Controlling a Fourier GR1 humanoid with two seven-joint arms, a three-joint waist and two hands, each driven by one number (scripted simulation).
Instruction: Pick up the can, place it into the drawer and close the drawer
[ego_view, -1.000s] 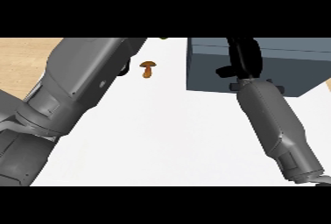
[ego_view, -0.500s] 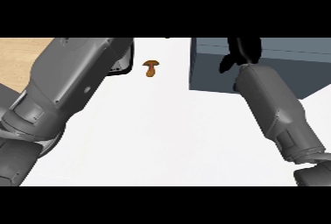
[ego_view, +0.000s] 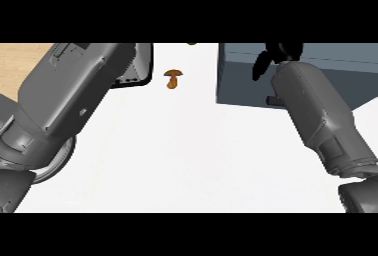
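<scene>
Can nowhere in view, maybe hidden under the right hand (ego_view: 275, 56), fingers impossible to read. Hand moved farther over the grey drawer (ego_view: 244, 75) at far right since a second ago. Left hand out of sight. Brown mushroom (ego_view: 173, 78) untouched, far centre.
</scene>
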